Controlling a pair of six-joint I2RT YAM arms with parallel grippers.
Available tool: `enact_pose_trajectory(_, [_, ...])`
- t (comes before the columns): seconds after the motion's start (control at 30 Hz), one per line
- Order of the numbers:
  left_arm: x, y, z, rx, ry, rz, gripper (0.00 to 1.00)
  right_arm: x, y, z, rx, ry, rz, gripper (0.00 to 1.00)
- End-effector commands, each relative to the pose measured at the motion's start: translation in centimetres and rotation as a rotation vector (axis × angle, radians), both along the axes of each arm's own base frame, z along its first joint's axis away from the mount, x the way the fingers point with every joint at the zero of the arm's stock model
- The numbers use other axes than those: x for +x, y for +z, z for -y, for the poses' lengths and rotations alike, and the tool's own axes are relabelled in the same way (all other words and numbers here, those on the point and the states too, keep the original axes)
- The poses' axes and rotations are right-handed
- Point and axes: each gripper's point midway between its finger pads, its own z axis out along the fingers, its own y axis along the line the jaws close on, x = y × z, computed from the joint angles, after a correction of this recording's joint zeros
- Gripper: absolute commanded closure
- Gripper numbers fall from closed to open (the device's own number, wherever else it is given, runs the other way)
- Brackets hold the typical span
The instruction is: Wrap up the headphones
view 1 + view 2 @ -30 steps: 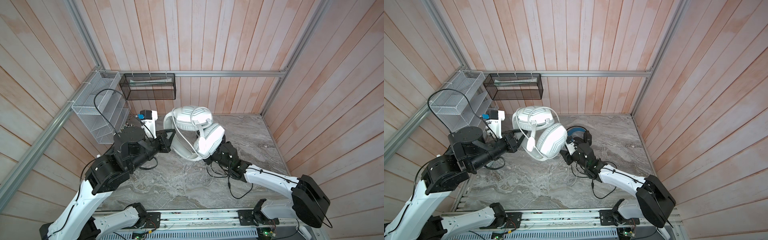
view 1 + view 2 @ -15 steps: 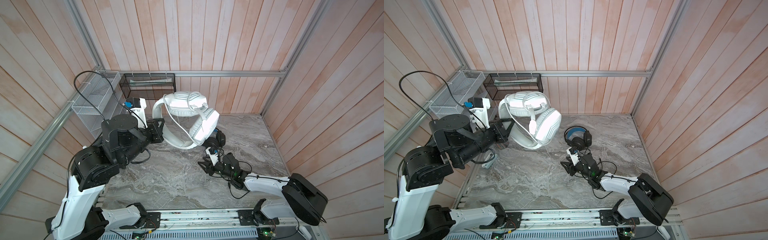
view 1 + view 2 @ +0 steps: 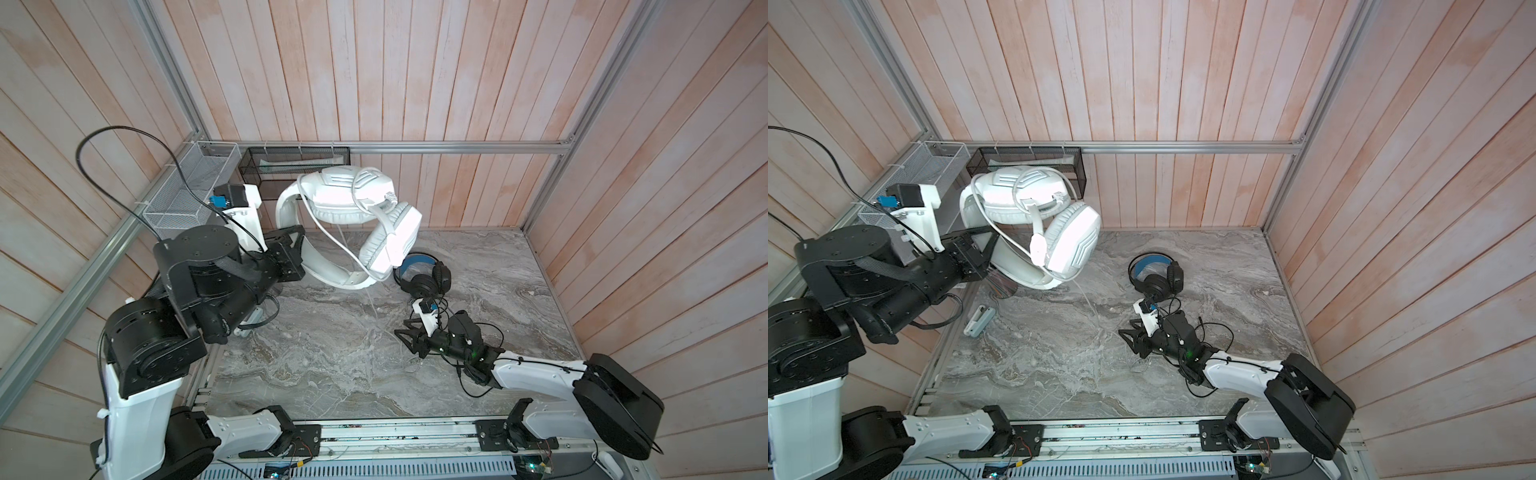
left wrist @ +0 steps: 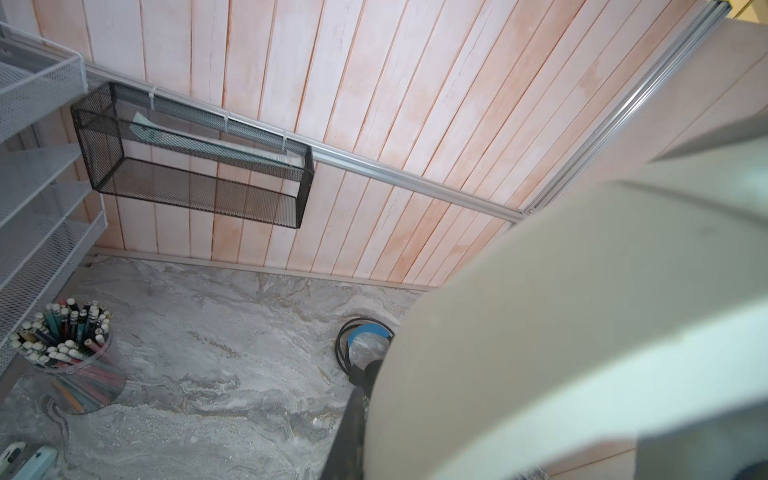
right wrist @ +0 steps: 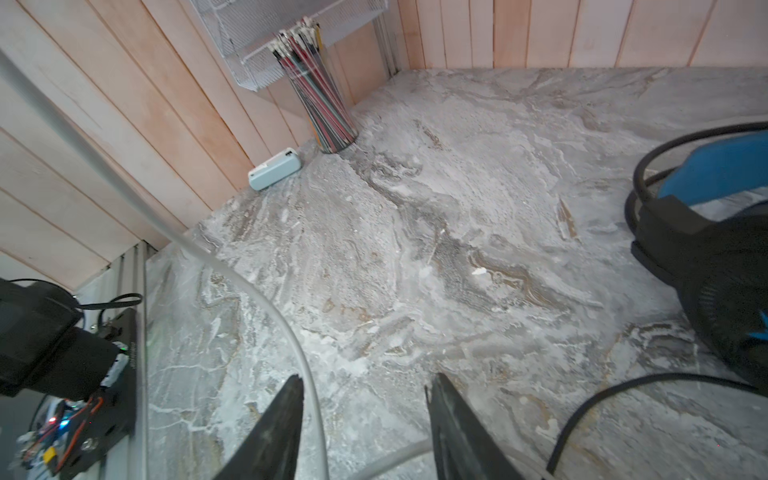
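The left gripper (image 3: pixel 302 253) is clamped on the headband of the white headset (image 3: pixel 365 199), holding it in the air above the back left corner of the marble-patterned surface (image 3: pixel 316 365). In both top views the two ear cups sit folded close together, with the grey-white cable (image 3: pixel 332 243) looped over them and hanging down toward the surface.

The right gripper (image 5: pixel 365 378) sits low over the middle of the surface, nearer its right edge. Its jaws are apart, and in the right wrist view the grey-white cable passes between them close to one finger without being pinched.

The black headset (image 3: pixel 424 282), with its blue-lined headband, lies on the surface near the back edge, just beyond the right gripper. Its black cable (image 5: pixel 615 392) curls loose beside that arm.

A cup of pencils (image 4: pixel 70 353) and a small pale-blue device (image 5: pixel 276 168) stand along the left edge. A black mesh basket (image 4: pixel 199 178) hangs on the back wall.
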Motion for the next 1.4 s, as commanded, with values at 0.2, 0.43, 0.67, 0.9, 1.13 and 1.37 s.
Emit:
enact_pose_trajectory(0.2, [-0.7,4.5,-0.9,-0.066,0.004,0.094,1.00,-1.9,6.2,-1.7,0.089,0.078,0.082,0.48])
enact_pose_trajectory(0.43, [-0.6,4.3,-0.5,-0.056,-0.013,0.082,1.00,-0.8,5.5,-5.0,0.057,0.154,0.133,0.43])
enact_pose_trajectory(0.67, [-0.3,3.4,-0.9,-0.024,0.020,0.057,1.00,0.0,1.7,-6.5,-0.027,0.183,0.117,0.52])
enact_pose_trajectory(0.9, [0.4,2.9,-1.0,0.004,0.052,0.058,1.00,-2.0,-0.6,-5.9,-0.041,0.221,0.078,0.48])
enact_pose_trajectory(1.13, [1.3,1.9,-0.3,0.037,0.063,0.041,1.00,-2.7,-2.1,-5.0,-0.075,0.214,0.049,0.76])
enact_pose_trajectory(1.37, [3.7,-1.3,-1.0,0.120,0.141,-0.023,1.00,-5.6,-0.5,-4.8,-0.072,0.285,0.076,1.00])
